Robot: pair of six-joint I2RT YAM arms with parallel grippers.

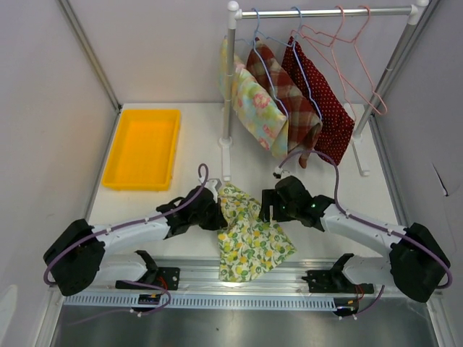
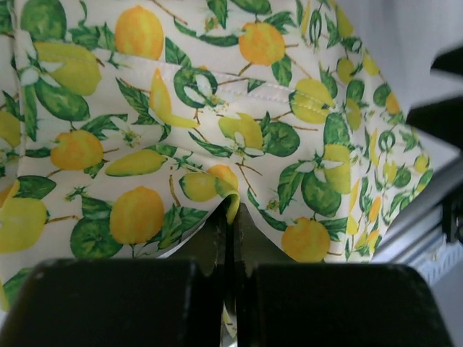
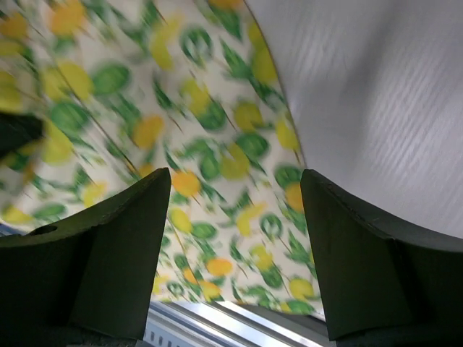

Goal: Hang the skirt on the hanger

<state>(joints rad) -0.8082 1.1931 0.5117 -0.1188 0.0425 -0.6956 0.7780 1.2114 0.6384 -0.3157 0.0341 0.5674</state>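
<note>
The lemon-print skirt (image 1: 249,235) lies at the near middle of the table, its top corner lifted. My left gripper (image 1: 217,215) is shut on a fold of the skirt's left edge; in the left wrist view the fabric (image 2: 217,137) is pinched between the closed jaws (image 2: 233,217). My right gripper (image 1: 269,204) is open and empty just right of the skirt's top; in the right wrist view the skirt (image 3: 210,152) shows blurred between the spread fingers (image 3: 123,238). An empty pink hanger (image 1: 347,50) hangs on the rail (image 1: 325,12).
Three other skirts (image 1: 289,108) hang on hangers from the white rack at the back. The rack's left post (image 1: 228,87) stands just behind the skirt. A yellow tray (image 1: 142,148) sits at the back left. A metal rail (image 1: 239,278) runs along the near edge.
</note>
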